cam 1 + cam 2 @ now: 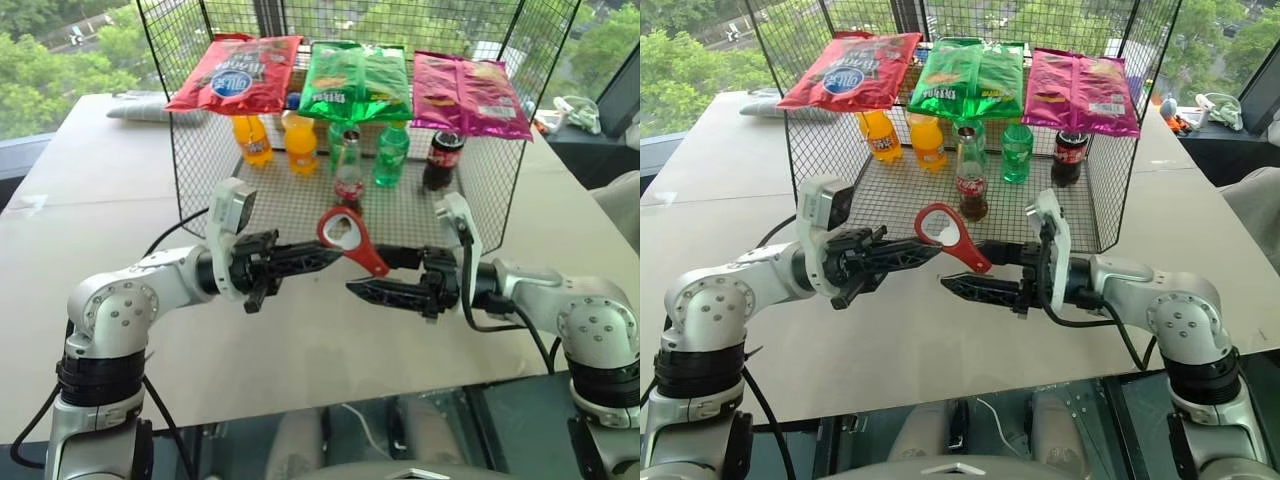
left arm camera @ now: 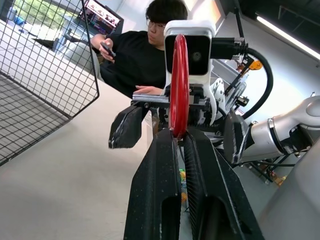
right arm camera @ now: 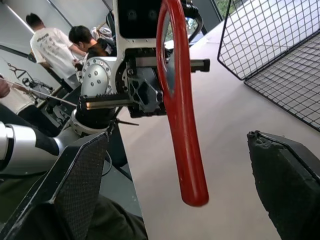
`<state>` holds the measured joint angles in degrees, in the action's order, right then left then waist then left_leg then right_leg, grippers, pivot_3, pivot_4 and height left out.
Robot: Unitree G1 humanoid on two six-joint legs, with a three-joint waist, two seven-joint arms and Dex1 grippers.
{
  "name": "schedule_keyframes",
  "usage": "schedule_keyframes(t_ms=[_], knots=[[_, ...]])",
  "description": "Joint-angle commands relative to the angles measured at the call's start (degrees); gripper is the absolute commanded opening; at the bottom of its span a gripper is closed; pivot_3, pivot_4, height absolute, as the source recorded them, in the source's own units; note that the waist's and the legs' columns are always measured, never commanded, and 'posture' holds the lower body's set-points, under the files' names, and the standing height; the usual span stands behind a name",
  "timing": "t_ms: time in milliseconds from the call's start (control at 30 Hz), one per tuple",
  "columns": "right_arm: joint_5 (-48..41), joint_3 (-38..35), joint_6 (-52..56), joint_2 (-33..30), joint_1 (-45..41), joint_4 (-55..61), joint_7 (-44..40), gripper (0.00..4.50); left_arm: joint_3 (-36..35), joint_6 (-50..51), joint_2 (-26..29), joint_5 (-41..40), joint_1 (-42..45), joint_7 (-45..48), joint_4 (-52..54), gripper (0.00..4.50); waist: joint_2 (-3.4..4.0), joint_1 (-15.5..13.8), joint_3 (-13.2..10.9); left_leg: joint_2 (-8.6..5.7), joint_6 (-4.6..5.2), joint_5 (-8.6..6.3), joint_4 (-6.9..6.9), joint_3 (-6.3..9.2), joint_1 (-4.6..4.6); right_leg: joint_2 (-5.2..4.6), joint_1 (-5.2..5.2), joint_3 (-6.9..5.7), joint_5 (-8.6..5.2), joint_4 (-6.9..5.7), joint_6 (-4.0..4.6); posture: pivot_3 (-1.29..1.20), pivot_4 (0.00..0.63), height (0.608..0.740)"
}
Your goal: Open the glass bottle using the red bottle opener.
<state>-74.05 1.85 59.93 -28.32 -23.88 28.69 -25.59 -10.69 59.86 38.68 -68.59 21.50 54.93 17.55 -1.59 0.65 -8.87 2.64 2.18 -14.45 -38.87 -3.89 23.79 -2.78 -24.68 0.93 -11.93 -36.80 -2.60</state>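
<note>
Two black tools meet tip to tip above the pale counter (image 1: 120, 220), nearest the head camera. The left tool (image 1: 322, 255) is pressed together on the ring end of the red opener (image 1: 351, 240), pinching it so the flat tool stands on edge between the arms, its ring head raised and its tapering handle slanting down toward the right arm. The right tool (image 1: 385, 275) points at it from the other side, its two fingers spread wide, one above and one below the handle's tip; in the right wrist view the handle (image 3: 182, 125) hangs between the parted fingers (image 3: 80, 185) without touching either.

Just behind the opener, inside an open-fronted wire basket (image 1: 480, 190) on the counter, stands the glass bottle (image 1: 349, 172), upright, with a red label band and its cap still on. Around it in the basket are two orange drink bottles (image 1: 301, 140), green bottles (image 1: 391, 152) and a dark cola bottle (image 1: 443, 158). Three snack bags, red (image 1: 235, 72), green (image 1: 358, 82) and pink (image 1: 470, 95), lie across the basket's top.

A seated person in black (image 2: 135, 55) shows beyond the counter in the left wrist view.
</note>
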Motion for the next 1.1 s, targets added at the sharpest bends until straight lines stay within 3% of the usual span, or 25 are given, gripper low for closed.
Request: schedule_keyframes(t_ms=[33, 700, 1000, 1033, 1100], knots=[[0.2, -0.1, -0.4, -0.7, 0.5, 0.9, -1.3, 4.5, -0.2, 0.2, 0.8, -1.6, 0.5, 0.4, 2.2, 0.02, 0.0, 0.0, 0.0, 0.0, 0.0, 0.0, 0.0, 0.0, 0.0, 0.0, 0.0, 0.0, 0.0, 0.0, 0.0, 0.0, 0.15, 0.74], [0.1, 0.1, 0.7, -2.7, 0.5, 0.8, -3.9, 4.5, 0.9, -1.4, 4.4, 2.4, -1.6, 7.3, 0.5, 0.02, 0.01, 0.0, 0.0, 0.01, 0.0, 0.0, 0.02, 0.0, 0.01, -0.01, -0.03, 0.01, -0.01, 0.03, 0.01, 0.0, 0.15, 0.74], [0.4, 1.7, 1.5, -2.3, -0.2, 0.7, -4.2, 0.71, 1.7, -2.5, 4.5, 3.9, -2.9, 9.3, 2.1, 0.0, 0.01, 0.0, 0.0, 0.01, 0.0, 0.0, 0.07, 0.0, 0.03, -0.01, -0.06, 0.02, -0.01, 0.05, 0.01, 0.0, 0.15, 0.74], [0.4, 2.0, 1.6, -2.0, -0.4, 0.6, -4.1, 0.12, 1.9, -2.7, 4.5, 4.0, -3.1, 9.4, 2.6, 0.0, 0.0, 0.0, 0.0, 0.02, 0.0, 0.0, 0.08, -0.01, 0.02, -0.01, -0.08, 0.03, -0.01, 0.05, 0.01, 0.0, 0.15, 0.74], [0.8, 2.5, 1.6, -1.8, -0.6, 0.6, -4.0, 0.06, 2.0, -2.8, 4.4, 4.0, -3.4, 9.4, 3.1, 0.0, 0.01, 0.0, 0.0, 0.02, 0.0, 0.0, 0.09, -0.02, 0.03, -0.02, -0.08, 0.03, -0.01, 0.05, 0.01, 0.0, 0.15, 0.74]])
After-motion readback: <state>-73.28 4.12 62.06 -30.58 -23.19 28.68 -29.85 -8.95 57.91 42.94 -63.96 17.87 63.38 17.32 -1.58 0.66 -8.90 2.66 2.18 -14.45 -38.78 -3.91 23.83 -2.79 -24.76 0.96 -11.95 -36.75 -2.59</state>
